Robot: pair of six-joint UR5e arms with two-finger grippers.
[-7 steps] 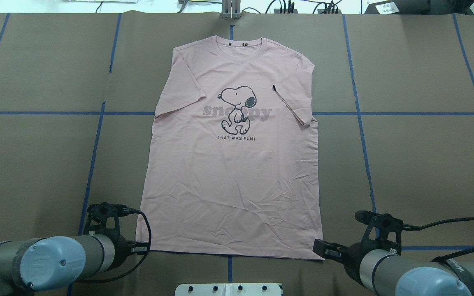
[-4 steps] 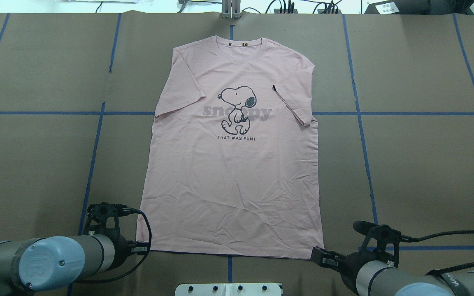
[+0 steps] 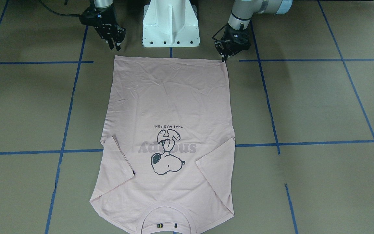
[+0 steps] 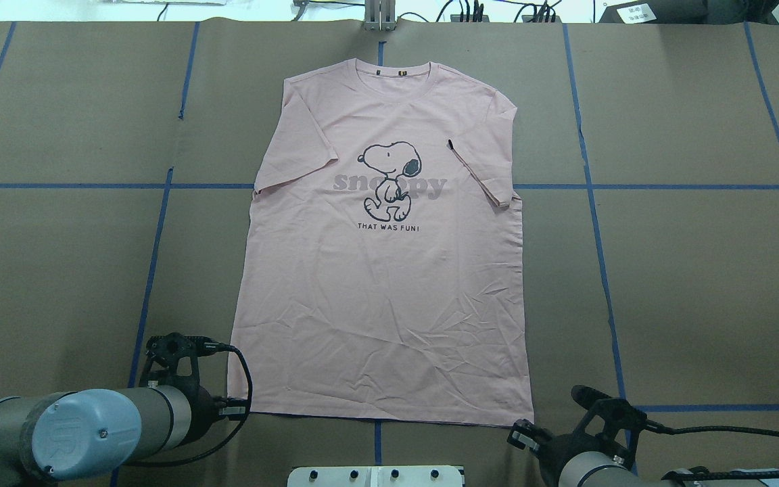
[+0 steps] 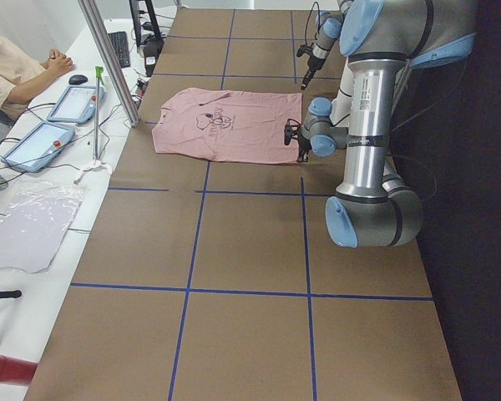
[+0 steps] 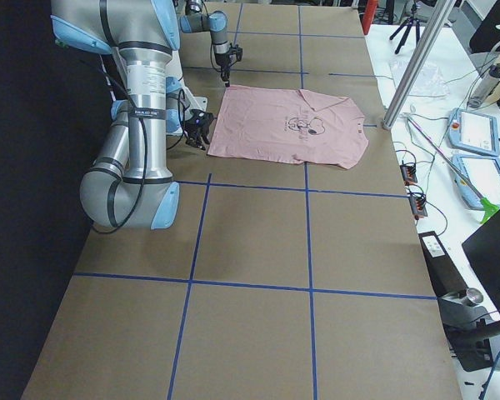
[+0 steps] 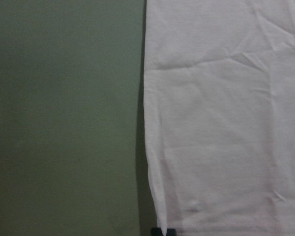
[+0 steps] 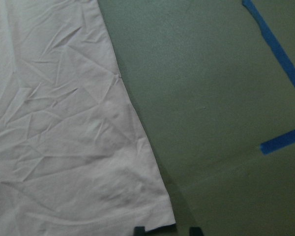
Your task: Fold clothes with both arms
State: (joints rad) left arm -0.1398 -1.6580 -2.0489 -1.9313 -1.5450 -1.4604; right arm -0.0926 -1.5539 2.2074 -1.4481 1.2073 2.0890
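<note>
The pale pink T-shirt (image 4: pixel 383 304) lies flat on the brown table, dog print up, collar away from me and both sleeves folded inward. It also shows in the front view (image 3: pixel 170 97). My left gripper (image 4: pixel 237 408) (image 3: pixel 223 58) is at the hem's left corner. In the left wrist view (image 7: pixel 162 232) its tips are together on that corner of the cloth (image 7: pixel 226 123). My right gripper (image 4: pixel 519 436) (image 3: pixel 115 46) is open just behind the hem's right corner. In the right wrist view (image 8: pixel 167 231) the corner of the cloth (image 8: pixel 64 123) lies between its spread tips.
The white pedestal (image 3: pixel 170 22) stands between the arms at the table's near edge. Blue tape lines (image 4: pixel 592 203) cross the brown table. A metal pole (image 5: pixel 108 58), tablets (image 5: pixel 71 104) and a seated operator (image 5: pixel 8 71) are at the far side.
My right gripper has come down and is closing at the hem's right corner. The left gripper has barely moved. The shirt's hem has shifted slightly.
</note>
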